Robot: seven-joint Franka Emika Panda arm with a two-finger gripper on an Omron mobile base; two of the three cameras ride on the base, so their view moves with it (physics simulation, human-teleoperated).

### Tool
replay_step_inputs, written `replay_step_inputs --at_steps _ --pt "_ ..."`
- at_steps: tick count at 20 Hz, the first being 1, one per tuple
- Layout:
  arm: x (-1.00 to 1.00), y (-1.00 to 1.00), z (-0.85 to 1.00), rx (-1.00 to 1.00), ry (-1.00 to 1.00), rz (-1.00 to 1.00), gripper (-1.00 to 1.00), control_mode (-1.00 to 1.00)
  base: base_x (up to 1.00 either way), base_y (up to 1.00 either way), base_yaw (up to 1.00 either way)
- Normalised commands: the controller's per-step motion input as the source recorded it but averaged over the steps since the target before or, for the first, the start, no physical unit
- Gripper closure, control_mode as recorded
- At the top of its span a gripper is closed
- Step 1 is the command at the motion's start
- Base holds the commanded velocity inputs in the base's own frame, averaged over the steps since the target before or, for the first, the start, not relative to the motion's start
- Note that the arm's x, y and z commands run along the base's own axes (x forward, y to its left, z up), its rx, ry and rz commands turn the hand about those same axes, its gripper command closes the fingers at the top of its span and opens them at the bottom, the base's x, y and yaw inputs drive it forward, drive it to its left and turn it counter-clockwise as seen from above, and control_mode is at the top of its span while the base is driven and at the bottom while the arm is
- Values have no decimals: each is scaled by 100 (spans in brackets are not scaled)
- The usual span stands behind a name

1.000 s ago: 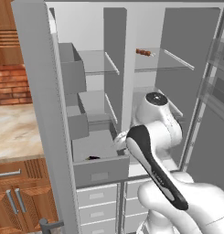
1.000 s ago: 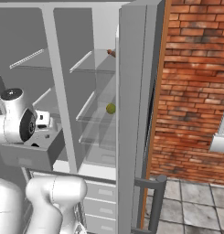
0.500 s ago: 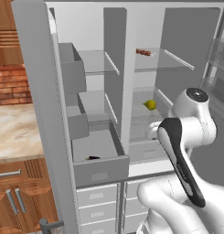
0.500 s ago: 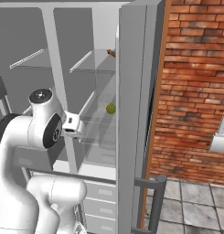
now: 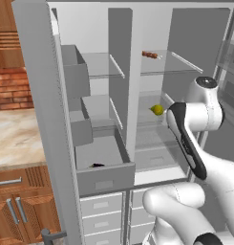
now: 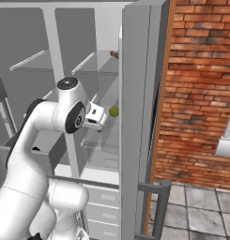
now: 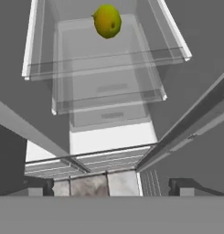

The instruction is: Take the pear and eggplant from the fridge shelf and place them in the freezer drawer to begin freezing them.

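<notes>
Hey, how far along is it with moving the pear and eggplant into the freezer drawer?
Half done: a dark item that looks like the eggplant already lies in the open freezer drawer. The end effector is empty, facing the pear, which sits on its glass fridge shelf. Left: grasp the pear and carry it over.

Left base view: behind arm, left side, facing forward and down into the open fridge. Right base view: same fridge from the right, past its door edge. Both share the pear on its glass shelf. Hand view: close, looking along the shelves.
</notes>
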Motion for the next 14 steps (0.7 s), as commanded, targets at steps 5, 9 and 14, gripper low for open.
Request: replay_step_inputs --at_steps 5,9,14 --pt "82 -3 0 0 0 -7 -100 -100 0 0 0" --pt "56 -3 0 0 0 0 -100 -100 0 0 0" --pt "34 -10 -5 0 0 0 -100 -100 0 0 0"
